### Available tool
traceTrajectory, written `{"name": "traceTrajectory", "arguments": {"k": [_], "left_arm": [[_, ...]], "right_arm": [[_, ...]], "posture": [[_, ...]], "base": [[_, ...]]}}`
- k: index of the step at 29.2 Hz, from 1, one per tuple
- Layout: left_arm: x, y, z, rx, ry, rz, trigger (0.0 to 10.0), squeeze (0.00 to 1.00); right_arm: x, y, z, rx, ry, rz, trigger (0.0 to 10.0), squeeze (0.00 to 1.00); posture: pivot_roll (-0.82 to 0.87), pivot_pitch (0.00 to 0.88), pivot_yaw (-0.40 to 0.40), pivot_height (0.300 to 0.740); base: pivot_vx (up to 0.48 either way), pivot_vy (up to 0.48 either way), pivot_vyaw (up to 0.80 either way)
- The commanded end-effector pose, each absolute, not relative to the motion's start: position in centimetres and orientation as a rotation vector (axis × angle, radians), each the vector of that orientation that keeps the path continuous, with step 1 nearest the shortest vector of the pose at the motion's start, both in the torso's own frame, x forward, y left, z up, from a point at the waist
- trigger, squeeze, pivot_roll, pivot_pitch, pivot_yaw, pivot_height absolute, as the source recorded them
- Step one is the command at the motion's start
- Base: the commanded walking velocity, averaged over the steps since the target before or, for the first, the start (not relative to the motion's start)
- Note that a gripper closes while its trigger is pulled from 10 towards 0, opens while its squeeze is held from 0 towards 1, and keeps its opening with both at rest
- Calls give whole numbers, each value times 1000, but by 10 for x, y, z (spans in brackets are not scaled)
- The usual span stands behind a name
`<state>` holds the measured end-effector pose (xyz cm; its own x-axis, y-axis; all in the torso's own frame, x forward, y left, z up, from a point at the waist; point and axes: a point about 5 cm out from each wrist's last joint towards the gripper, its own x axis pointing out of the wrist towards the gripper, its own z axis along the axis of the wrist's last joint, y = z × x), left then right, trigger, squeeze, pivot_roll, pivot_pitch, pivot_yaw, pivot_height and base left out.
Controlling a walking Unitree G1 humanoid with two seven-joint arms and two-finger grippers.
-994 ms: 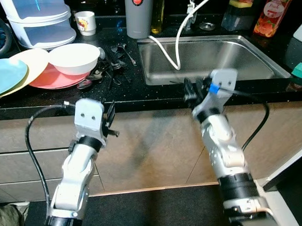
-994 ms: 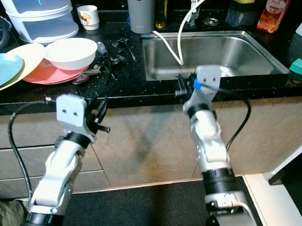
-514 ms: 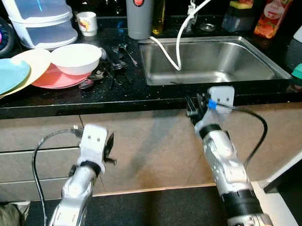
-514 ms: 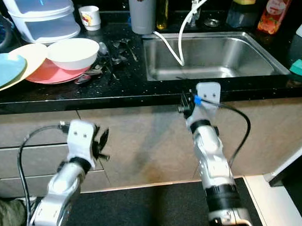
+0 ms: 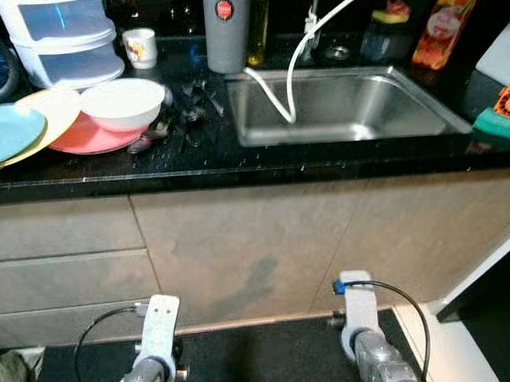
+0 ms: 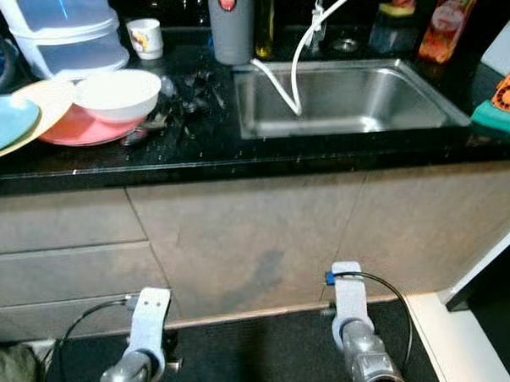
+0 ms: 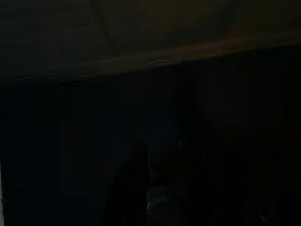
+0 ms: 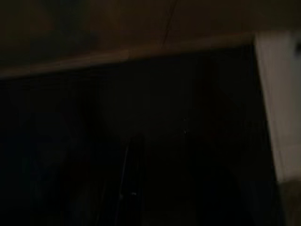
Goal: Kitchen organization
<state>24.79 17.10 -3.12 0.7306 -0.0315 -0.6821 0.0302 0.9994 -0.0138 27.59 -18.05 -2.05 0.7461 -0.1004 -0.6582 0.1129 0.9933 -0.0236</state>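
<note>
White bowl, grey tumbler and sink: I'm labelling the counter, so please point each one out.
White bowl (image 5: 122, 102), left eye view, on its outer side wall.
Grey tumbler (image 5: 224, 36), left eye view, on its body below the red lid button.
Sink (image 5: 421, 108), left eye view, on its bare right inner wall.

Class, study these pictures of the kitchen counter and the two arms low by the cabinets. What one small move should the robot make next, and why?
Probably raise the left arm toward the white bowl on the counter. Both arms hang low in front of the cabinet, the right arm too, so neither is near the dishes. The bowl sits on stacked plates beside scattered cutlery, left of the sink.
</note>
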Motion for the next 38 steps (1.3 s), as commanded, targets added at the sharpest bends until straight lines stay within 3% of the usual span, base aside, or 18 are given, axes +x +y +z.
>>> {"name": "traceTrajectory", "arguments": {"k": [1,4,10,18,23,38], "left_arm": [[226,174,-53,-42,865,16,10000,0],[212,176,-64,-45,924,30,10000,0],[208,175,-67,-74,903,37,10000,0],[209,178,-64,-69,783,28,10000,0],[195,180,-75,57,900,-5,10000,0],[210,178,-64,16,787,12,10000,0]], "right_arm": [[256,-176,-40,18,840,-96,10000,0],[240,-171,-54,-28,926,-49,10000,0],[235,-169,-58,-53,945,4,10000,0],[222,-190,-64,-102,976,10,10000,0],[220,-202,-63,-103,979,-7,10000,0],[223,-209,-61,-61,971,-42,10000,0]], "posture": [[-3,146,-37,740],[4,136,-43,740],[8,149,-51,740],[-1,164,-45,740],[1,176,-44,740],[21,242,-3,740]], "base": [[0,0,0],[0,0,0],[0,0,0],[0,0,0],[0,0,0],[0,0,0]]}}
